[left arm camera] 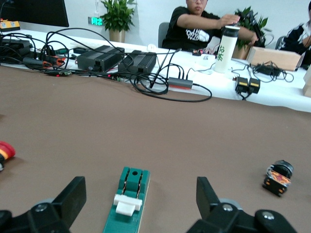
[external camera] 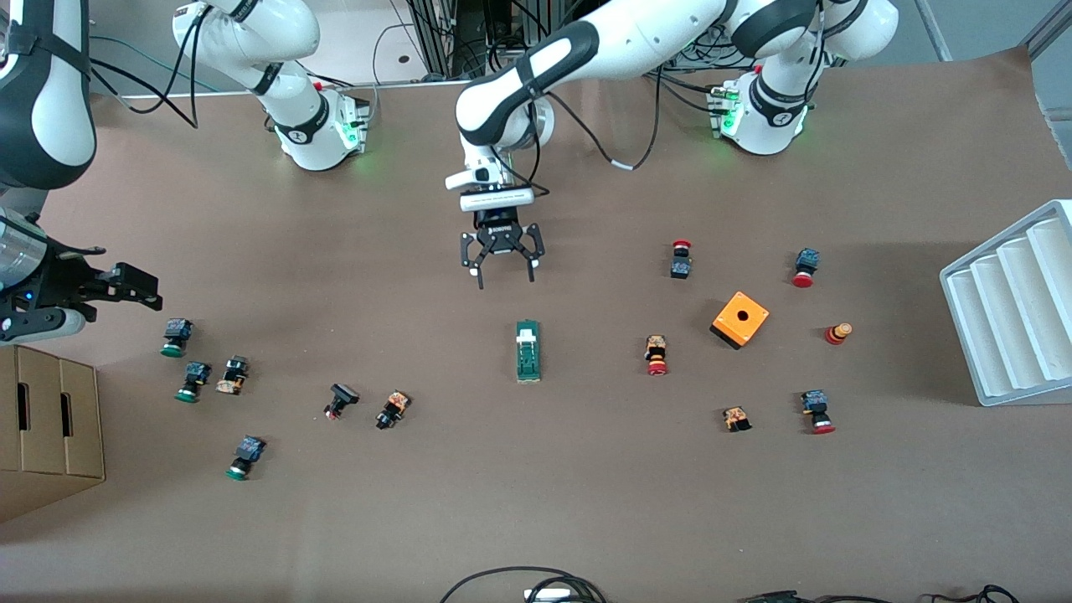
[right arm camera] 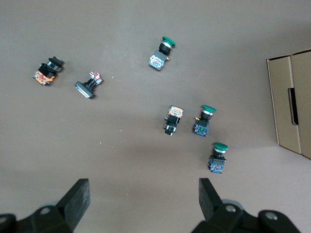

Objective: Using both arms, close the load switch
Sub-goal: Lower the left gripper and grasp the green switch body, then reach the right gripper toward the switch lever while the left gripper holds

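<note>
The load switch is seen lengthwise just ahead of the wide-open, empty left claw — the right claw, seemingly open too, waits well apart.

Front cam high, facing robots; left wrist cam lower, right wrist cam well above table

A brown table carries the dark-green load switch near its middle, an orange cube box, scattered red-capped push-buttons and green-capped push-buttons, a cardboard box and a white rack.
</note>
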Tool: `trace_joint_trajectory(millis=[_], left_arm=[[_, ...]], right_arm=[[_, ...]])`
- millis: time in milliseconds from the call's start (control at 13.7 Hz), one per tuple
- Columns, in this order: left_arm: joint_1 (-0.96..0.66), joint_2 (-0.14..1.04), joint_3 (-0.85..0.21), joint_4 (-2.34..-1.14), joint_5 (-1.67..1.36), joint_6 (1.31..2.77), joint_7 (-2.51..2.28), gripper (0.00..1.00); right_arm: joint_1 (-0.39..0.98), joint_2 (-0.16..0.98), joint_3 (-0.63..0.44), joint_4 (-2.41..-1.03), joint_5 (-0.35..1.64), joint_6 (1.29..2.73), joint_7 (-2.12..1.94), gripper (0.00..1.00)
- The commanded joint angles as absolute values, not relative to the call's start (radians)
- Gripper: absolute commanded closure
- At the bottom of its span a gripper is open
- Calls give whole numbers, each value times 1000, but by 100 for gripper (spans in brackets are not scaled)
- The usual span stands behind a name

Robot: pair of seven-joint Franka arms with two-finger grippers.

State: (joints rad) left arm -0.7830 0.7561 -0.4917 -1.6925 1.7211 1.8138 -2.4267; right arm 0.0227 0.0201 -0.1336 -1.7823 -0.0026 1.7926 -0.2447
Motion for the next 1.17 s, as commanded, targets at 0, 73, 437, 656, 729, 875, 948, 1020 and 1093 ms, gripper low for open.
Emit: trace_joint_trajectory(millis=[0, 73, 437, 656, 729, 875, 948, 1020, 1093], left_arm=[[-787, 822, -466, -1675, 1825, 1802, -2500, 0], [-787, 840, -456, -1675, 1850, 1798, -2503, 0], [-788, 922, -433, -1654, 1976, 1784, -2549, 0], [-790, 952, -410, -1652, 2006, 1773, -2551, 0], [-790, 965, -408, -1651, 2020, 1763, -2553, 0], [-788, 994, -408, -1631, 2022, 1747, -2565, 0], [-788, 1008, -408, -1622, 2023, 1727, -2565, 0], [-790, 1014, -407, -1615, 2023, 1718, -2565, 0], [-790, 1019, -405, -1614, 2023, 1718, -2565, 0]], right_arm=[[26, 37, -130, -1772, -11, 1816, -247, 0], [26, 40, -126, -1782, -9, 1830, -245, 0], [26, 64, -68, -1821, 21, 1907, -102, 0], [29, 92, -37, -1821, 35, 1907, 79, 0], [38, 97, -35, -1821, 61, 1905, 144, 0], [58, 107, -32, -1819, 98, 1905, 227, 0], [73, 116, -32, -1819, 101, 1908, 268, 0], [83, 124, -29, -1818, 123, 1913, 319, 0], [89, 126, -11, -1818, 149, 1919, 372, 0]])
